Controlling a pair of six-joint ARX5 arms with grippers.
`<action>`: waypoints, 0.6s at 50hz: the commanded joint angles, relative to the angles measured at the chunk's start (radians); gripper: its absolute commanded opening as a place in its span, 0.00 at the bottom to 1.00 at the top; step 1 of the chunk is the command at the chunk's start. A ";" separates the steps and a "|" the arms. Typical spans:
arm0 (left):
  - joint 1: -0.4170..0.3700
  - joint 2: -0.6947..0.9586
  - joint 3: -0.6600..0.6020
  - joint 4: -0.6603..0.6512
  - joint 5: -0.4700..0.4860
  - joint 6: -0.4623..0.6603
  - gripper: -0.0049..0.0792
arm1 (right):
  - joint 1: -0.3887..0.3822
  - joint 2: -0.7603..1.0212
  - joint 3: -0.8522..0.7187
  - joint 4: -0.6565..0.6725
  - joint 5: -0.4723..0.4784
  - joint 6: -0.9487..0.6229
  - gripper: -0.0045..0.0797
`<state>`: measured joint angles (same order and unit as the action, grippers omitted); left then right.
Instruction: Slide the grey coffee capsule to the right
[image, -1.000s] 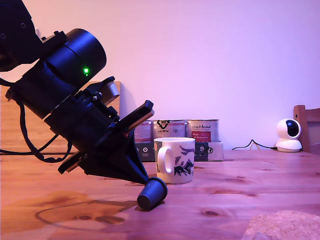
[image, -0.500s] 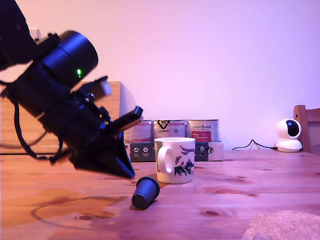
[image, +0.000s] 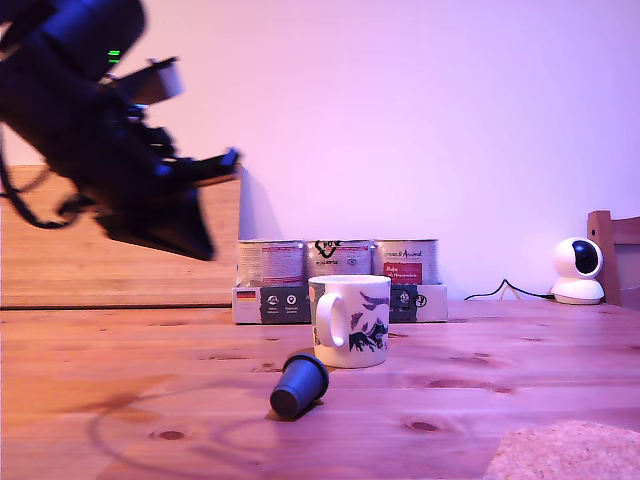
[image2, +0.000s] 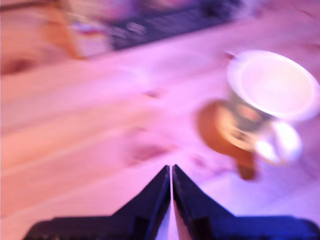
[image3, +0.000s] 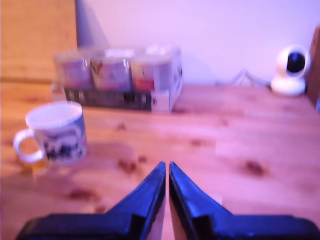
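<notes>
Near surface's front edge, grey coffee capsule (image: 299, 384) lies tipped, just before white mug (image: 350, 321). Our first pincer (image2: 171, 172) and second pincer (image3: 167, 167) both closed, empty.

The knotty, satin-smooth brown wooden table (image: 520, 350) bears a matt dark grey tapered coffee capsule (image: 299, 384); at its one o'clock stands a glossy white ceramic mug (image: 350, 320) with dark print.

Capsule (image: 299, 384): on its side on the table (image: 480, 380), just before the mug (image: 349, 320).
Cans (image: 338, 262): behind the mug.
Camera (image: 578, 270): far at the exterior view's right.
</notes>
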<state>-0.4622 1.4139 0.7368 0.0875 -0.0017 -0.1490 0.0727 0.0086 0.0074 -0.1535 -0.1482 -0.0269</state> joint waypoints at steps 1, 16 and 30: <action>0.026 -0.032 -0.005 0.000 0.000 0.017 0.03 | -0.001 0.000 0.002 -0.012 -0.002 0.001 0.04; 0.168 -0.163 -0.006 -0.098 -0.007 0.047 0.03 | -0.001 0.000 0.002 -0.012 0.000 0.001 0.04; 0.299 -0.304 -0.009 -0.207 -0.005 0.089 0.03 | -0.001 0.000 0.002 -0.012 0.000 0.001 0.04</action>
<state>-0.1761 1.1305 0.7368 -0.1169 -0.0059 -0.0841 0.0727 0.0086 0.0074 -0.1658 -0.1474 -0.0269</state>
